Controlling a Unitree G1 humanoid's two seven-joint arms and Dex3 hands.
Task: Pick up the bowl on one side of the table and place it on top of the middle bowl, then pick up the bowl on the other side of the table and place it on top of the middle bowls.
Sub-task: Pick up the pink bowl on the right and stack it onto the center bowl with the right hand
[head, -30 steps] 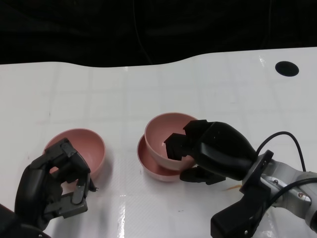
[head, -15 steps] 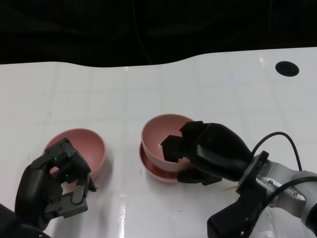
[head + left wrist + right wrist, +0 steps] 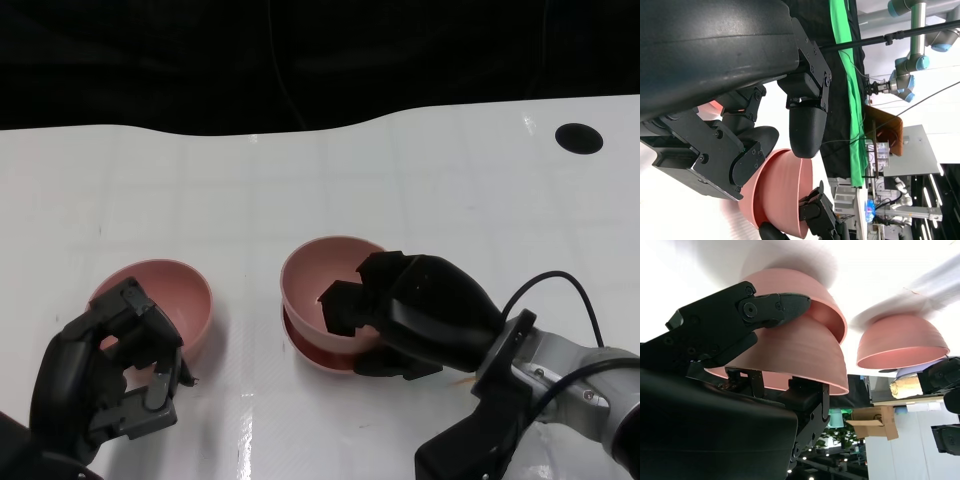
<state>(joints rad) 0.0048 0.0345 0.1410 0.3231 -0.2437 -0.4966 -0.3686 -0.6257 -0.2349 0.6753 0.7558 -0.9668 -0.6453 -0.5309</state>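
My right hand (image 3: 410, 310) grips a pink bowl (image 3: 315, 270) by its near rim, some fingers inside and some outside. That bowl sits tilted inside the pink middle bowl (image 3: 305, 352), of which only the lower edge shows. In the right wrist view the held bowl (image 3: 790, 350) is nested against the middle bowl (image 3: 805, 290). A third pink bowl (image 3: 170, 290) stands at the left, seen also in the left wrist view (image 3: 782, 192). My left hand (image 3: 105, 380) hovers at that bowl's near side with its fingers curled in and nothing in them.
The white table (image 3: 300, 180) ends at a dark wavy far edge. A black round hole (image 3: 579, 138) lies at the far right. A black cable (image 3: 560, 280) loops over my right wrist.
My right hand has carried its bowl a little left and down, deeper into the middle bowl. The left hand and left bowl have not moved.
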